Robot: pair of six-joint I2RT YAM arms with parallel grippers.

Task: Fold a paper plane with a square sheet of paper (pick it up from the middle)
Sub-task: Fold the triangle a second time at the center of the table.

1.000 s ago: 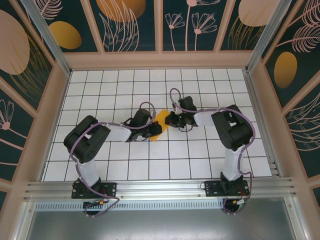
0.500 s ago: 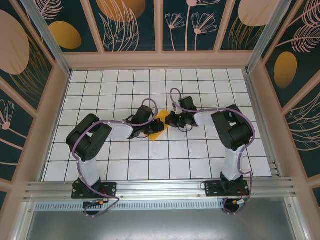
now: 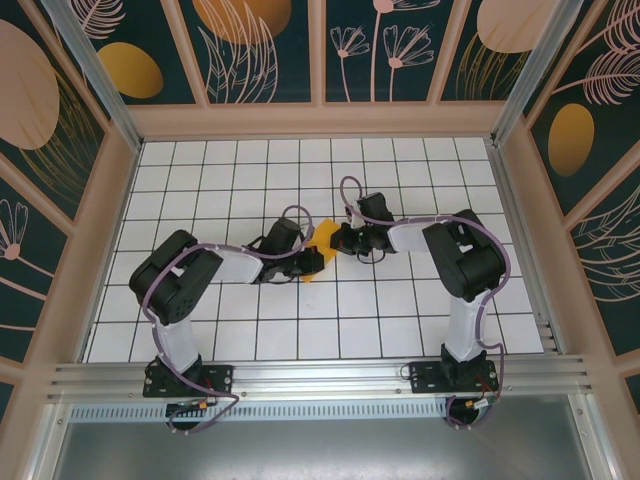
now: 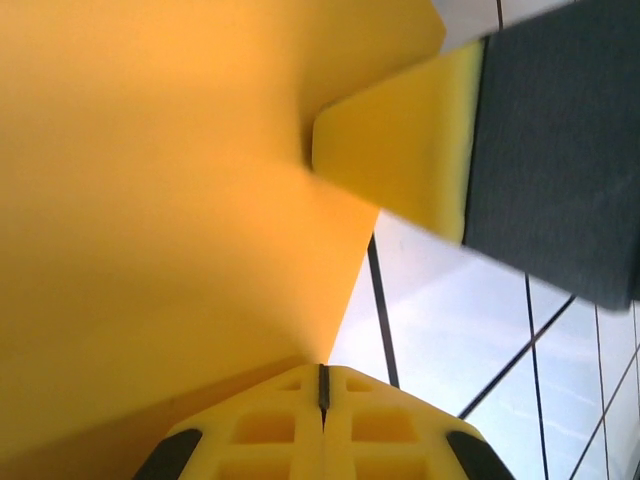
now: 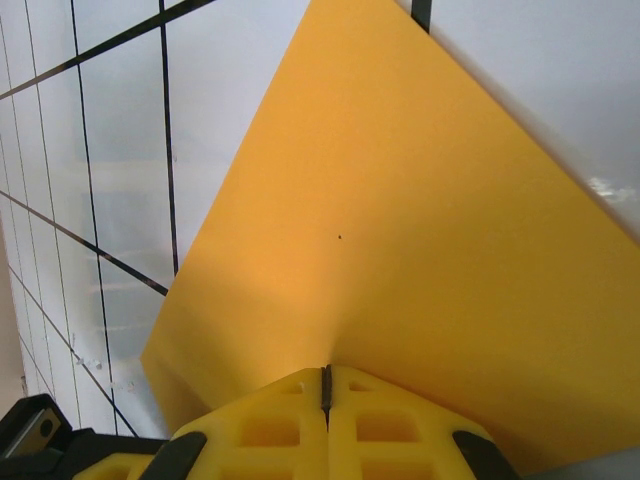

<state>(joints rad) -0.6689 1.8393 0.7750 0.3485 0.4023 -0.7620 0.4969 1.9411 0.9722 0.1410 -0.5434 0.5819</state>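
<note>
Near the middle of the table (image 3: 400,330), slightly to the left, the orange-yellow sheet of paper (image 3: 322,237) is seen from above as a small creased shape with a pointed near end, caught between the two hands. It is held at its near-left side by the left hand (image 3: 312,262) and at its right side by the right hand (image 3: 340,238).

From the left wrist, the sheet of paper (image 4: 150,200) is seen spreading away from the left hand (image 4: 323,385). The yellow fingers are pressed together, with the paper clamped in the seam between them. A yellow pad (image 4: 400,150) with a dark body behind it is seen at the paper's far edge; it cannot be told for certain what it belongs to.

From the right wrist, the sheet of paper (image 5: 400,250) is shown as a broad flat panel with one straight edge running across the white surface. The right hand (image 5: 325,385) is likewise closed, its fingers together with the paper gripped between them.

Black grid lines (image 5: 100,270) are seen on the table beside the paper. Both arms are bent inward from their bases at the near edge, and the table is enclosed by dark patterned walls (image 3: 260,50).
</note>
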